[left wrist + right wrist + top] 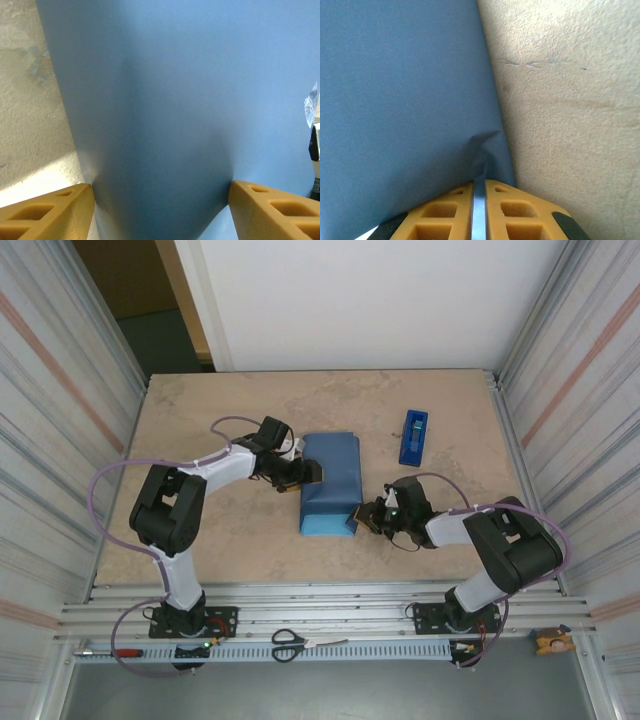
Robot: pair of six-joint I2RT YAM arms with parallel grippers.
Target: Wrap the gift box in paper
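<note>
Scissors (290, 643) on near rail. Right fingers (507, 202) narrow, pinching paper (330, 485) edge at parcel's near right corner. Left fingers (60, 205) wide, straddling paper at parcel's left side. Paper slate blue, folded into box-shaped parcel, mid-worktop (200, 420). Blue tape dispenser (413, 436) beyond, apart.

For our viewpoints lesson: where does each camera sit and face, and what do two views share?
Top: high at the near edge, looking down at the table; left arm, right arm show.
Left wrist: on the left arm, facing the paper; left claw flanks it, spread wide.
Right wrist: on the right arm, facing paper and table; right claw shut on the paper's edge.
Shared: both wrist views show paper.
</note>
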